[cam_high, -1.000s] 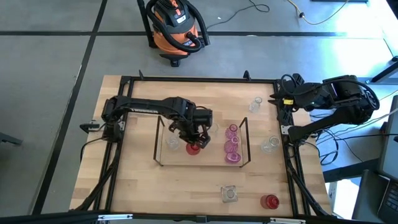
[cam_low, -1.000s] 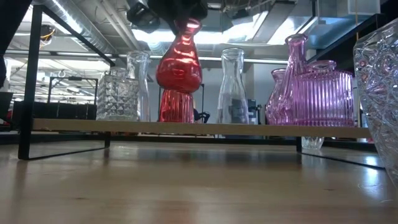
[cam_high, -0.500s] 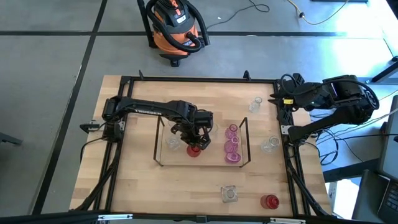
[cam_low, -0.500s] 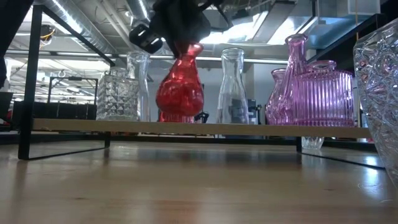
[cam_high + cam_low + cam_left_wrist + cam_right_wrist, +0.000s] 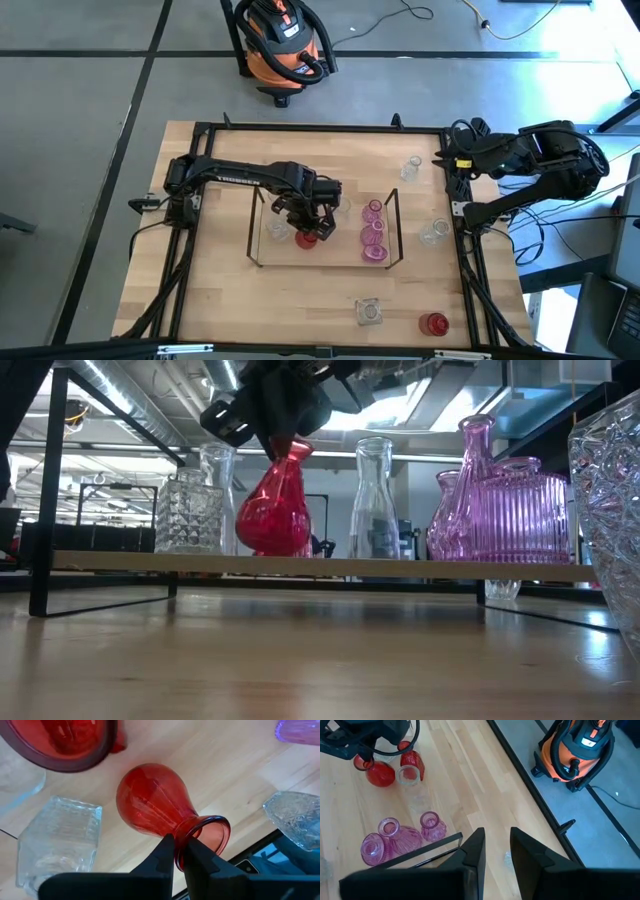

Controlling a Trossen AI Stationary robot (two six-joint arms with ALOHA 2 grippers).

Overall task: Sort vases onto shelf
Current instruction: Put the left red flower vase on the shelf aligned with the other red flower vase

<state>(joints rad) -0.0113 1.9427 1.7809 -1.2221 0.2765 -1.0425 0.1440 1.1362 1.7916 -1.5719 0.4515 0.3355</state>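
Left gripper (image 5: 179, 854) pinches the lip of a red bulb vase (image 5: 274, 512) over the shelf (image 5: 255, 232).
The vase leans, its base at the shelf board, between a clear cut-glass jar (image 5: 187, 511) on the left and a clear bottle vase (image 5: 373, 500), with pink vases (image 5: 500, 500) further right. Above the table's right edge, the right gripper (image 5: 496, 851) waits with fingers parted.

Glossy red glass vase (image 5: 155, 810), pale wood table (image 5: 310, 290)

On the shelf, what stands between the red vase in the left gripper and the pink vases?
A tall clear bottle vase stands between the red vase, held by the left gripper, and the pink vases, in the low view.
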